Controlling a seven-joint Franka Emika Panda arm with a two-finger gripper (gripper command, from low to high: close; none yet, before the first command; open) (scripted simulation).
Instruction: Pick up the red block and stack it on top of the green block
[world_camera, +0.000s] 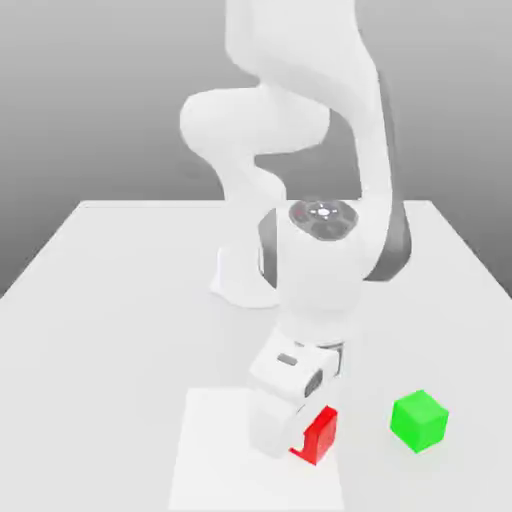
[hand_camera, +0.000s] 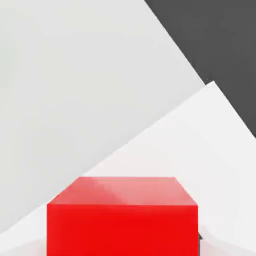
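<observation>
The red block (world_camera: 322, 436) sits at the tip of my gripper (world_camera: 308, 442), low over the front of the white table (world_camera: 120, 300). The block is tilted the same way as the white hand, which covers its side toward the exterior view's left. My gripper looks shut on it. In the hand view the red block (hand_camera: 122, 217) is very close and square to the camera. The green block (world_camera: 420, 419) rests upright on the table, a short way toward the exterior view's right of the red block and apart from it.
The arm's white base (world_camera: 245, 285) stands behind the hand at the table's middle. A paler square patch (world_camera: 215, 450) marks the table surface under the hand. Dark floor (hand_camera: 220, 45) lies beyond the table's edge.
</observation>
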